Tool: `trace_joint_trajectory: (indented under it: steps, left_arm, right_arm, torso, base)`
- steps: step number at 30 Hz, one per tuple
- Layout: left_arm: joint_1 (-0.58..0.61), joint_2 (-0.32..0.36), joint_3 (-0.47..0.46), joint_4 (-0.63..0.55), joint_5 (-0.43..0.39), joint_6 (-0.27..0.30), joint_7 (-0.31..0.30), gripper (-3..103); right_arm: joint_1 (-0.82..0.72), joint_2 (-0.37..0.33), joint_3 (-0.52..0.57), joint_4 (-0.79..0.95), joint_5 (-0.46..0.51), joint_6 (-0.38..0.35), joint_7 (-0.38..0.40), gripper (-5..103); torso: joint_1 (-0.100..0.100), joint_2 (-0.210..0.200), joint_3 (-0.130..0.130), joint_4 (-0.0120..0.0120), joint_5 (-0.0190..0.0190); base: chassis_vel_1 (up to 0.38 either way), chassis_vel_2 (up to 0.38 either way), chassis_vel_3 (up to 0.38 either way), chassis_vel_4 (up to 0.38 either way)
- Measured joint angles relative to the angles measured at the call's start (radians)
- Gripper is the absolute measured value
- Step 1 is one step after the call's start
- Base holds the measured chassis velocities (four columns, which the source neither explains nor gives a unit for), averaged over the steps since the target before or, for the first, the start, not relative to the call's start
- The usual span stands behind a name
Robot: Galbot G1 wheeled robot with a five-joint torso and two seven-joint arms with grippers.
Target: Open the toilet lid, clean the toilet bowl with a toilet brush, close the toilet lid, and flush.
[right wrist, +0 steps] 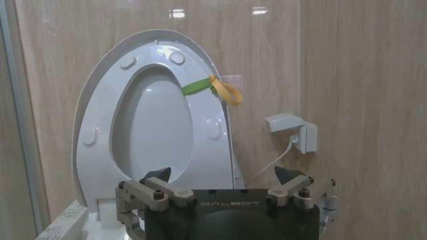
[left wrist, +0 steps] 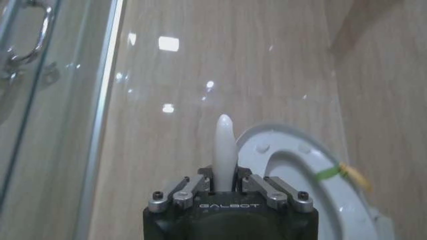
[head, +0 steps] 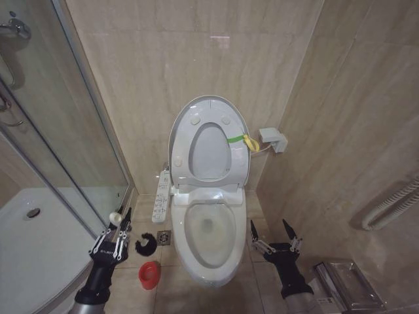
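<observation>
Lid [head: 208, 140] is up against the wall at frame centre, seat raised with it, yellow-green strap [head: 240, 139] on its right edge. Toilet bowl [head: 209, 229] sits open below. Left hand [head: 118, 229], lower left, is clamped on the toilet brush [head: 145, 243] handle, black bristles hanging above the red holder [head: 149, 274]. Right hand [head: 272, 233], lower right, spread wide, holding nothing.

Head view: high, looking down at whole toilet, far. Left wrist view: low, close, facing wall. Right wrist view: low, nearer, facing same raised toilet lid [right wrist: 153, 130]; all share it.
</observation>
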Motion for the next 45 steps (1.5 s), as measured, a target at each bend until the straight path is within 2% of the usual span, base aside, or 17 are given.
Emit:
trace_joint_trajectory:
  steps: [7,10,13,14,16,18,21,22,26,37,40,45]
  left_arm:
    - [0.000,-0.008,-0.017,0.119,-0.001,-0.048,-0.019,21]
    - [-0.036,0.002,-0.037,0.231,-0.040,-0.086,-0.009,21]
    - [-0.058,0.010,-0.037,0.281,-0.071,-0.095,0.002,21]
    - [-0.075,0.015,-0.037,0.314,-0.092,-0.103,0.015,21]
    - [-0.128,0.029,-0.036,0.417,-0.143,-0.142,0.085,21]
    - [-0.149,0.033,-0.034,0.450,-0.159,-0.155,0.109,21]
    - [-0.235,0.052,-0.005,0.577,-0.265,-0.198,0.204,21]
    - [-0.235,0.052,-0.005,0.577,-0.265,-0.198,0.204,21]
    - [-0.330,0.074,0.031,0.720,-0.353,-0.210,0.275,21]
    - [-0.420,0.095,0.084,0.924,-0.406,-0.210,0.318,21]
    - [-0.465,0.099,0.087,1.013,-0.383,-0.211,0.358,21]
    - [-0.507,0.107,0.093,1.081,-0.352,-0.211,0.386,21]
  right_arm:
    - [0.000,0.000,0.000,0.000,0.000,0.000,0.000,100]
    - [0.000,0.000,0.000,0.000,0.000,0.000,0.000,100]
    - [0.000,0.000,0.000,0.000,0.000,0.000,0.000,100]
    - [0.000,0.000,0.000,0.000,0.000,0.000,0.000,100]
    - [0.000,0.000,0.000,0.000,0.000,0.000,0.000,100]
    - [0.000,0.000,0.000,0.000,0.000,0.000,0.000,100]
    - [0.000,0.000,0.000,0.000,0.000,0.000,0.000,100]
    - [0.000,0.000,0.000,0.000,0.000,0.000,0.000,100]
    - [0.000,0.000,0.000,0.000,0.000,0.000,0.000,100]
    - [0.000,0.000,0.000,0.000,0.000,0.000,0.000,100]
    - [0.000,0.000,0.000,0.000,0.000,0.000,0.000,100]
    - [0.000,0.000,0.000,0.000,0.000,0.000,0.000,100]
  torso:
    - [0.000,0.000,0.000,0.0001,-0.0001]
    - [0.000,0.000,0.000,0.0000,-0.0001]
    - [0.000,0.000,0.000,0.0000,-0.0001]
    - [0.000,0.000,0.000,0.0000,0.0000]
    - [0.000,0.000,0.000,0.0000,-0.0001]
    - [0.000,0.000,0.000,0.0000,-0.0003]
    - [0.000,0.000,0.000,0.0000,-0.0003]
    - [0.000,0.000,0.000,0.0000,-0.0003]
    - [0.000,0.000,0.000,-0.0001,-0.0001]
    - [0.000,0.000,0.000,0.0001,-0.0001]
    - [0.000,0.000,0.000,-0.0001,0.0000]
    - [0.000,0.000,0.000,0.0000,0.0000]
  base:
    - [0.000,0.000,0.000,0.000]
    - [0.000,0.000,0.000,0.000]
    - [0.000,0.000,0.000,0.000]
    - [0.000,0.000,0.000,0.000]
    - [0.000,0.000,0.000,0.000]
    - [0.000,0.000,0.000,0.000]
    - [0.000,0.000,0.000,0.000]
    - [0.000,0.000,0.000,0.000]
    - [0.000,0.000,0.000,0.000]
    - [0.000,0.000,0.000,0.000]
    - [0.000,0.000,0.000,0.000]
    - [0.000,0.000,0.000,0.000]
